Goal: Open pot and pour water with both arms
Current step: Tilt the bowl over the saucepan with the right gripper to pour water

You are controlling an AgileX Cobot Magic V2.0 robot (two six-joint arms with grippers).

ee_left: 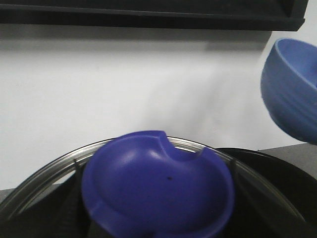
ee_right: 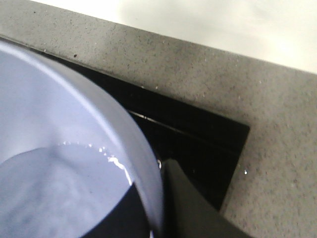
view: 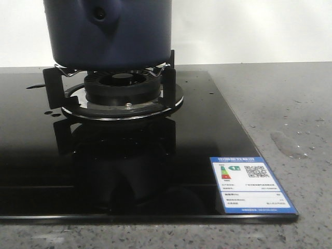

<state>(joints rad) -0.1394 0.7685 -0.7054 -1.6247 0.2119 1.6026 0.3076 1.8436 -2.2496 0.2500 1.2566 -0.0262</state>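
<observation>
The dark navy pot (view: 109,36) stands on the burner grate (view: 122,91); its top is cut off by the front view's upper edge. No gripper shows in the front view. My left gripper (ee_left: 158,220) is shut on the blue knob (ee_left: 158,188) of a glass lid with a steel rim (ee_left: 49,168); its dark fingers show at either side of the knob. My right gripper (ee_right: 159,198) is shut on the rim of a light blue bowl (ee_right: 59,99) holding water (ee_right: 44,193), with one dark finger (ee_right: 195,210) outside the wall. The bowl also shows in the left wrist view (ee_left: 292,94), raised in the air.
The black glass cooktop (view: 155,171) lies on a grey speckled counter (view: 290,104). A white and blue energy label (view: 251,184) sits on its front right corner. A wet patch (view: 288,142) lies on the counter to the right. A white wall stands behind.
</observation>
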